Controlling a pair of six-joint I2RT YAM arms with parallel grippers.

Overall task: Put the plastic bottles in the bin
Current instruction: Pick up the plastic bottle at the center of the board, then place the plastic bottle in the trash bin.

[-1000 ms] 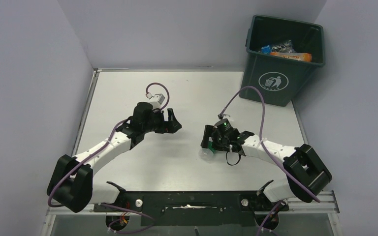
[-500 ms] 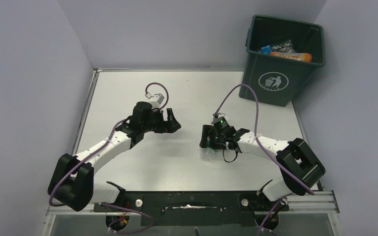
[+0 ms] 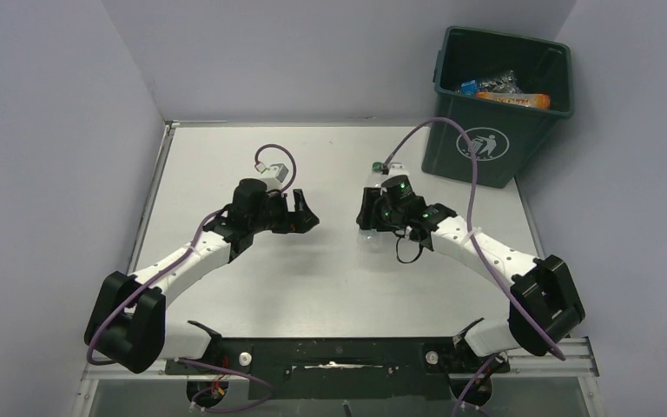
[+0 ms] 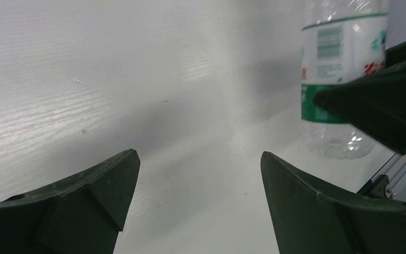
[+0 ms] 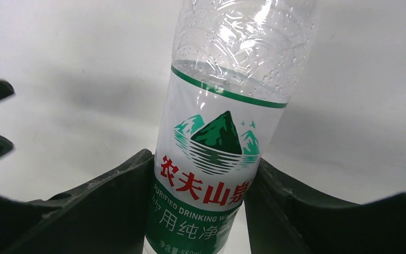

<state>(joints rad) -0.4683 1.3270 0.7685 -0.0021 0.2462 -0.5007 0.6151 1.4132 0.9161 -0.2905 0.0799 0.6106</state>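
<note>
The clear bottle with the green-and-white label is near the middle of the table, pinched across its label by the fingers of my right gripper; the right wrist camera gives me a mountain logo and droplets inside, which the overhead view cannot resolve; the overhead view instead shows its green cap pointing toward the far edge, well short of the bin at the far right corner; plastic wrappers lie inside that bin; the left wrist camera catches the bottle's clear base, though I cannot tell whether it touches the surface. The table is pale grey; lilac walls close it in. My left gripper hovers low, fingers spread wide around nothing, facing the right one; both arms reach forward, elbows outward.
</note>
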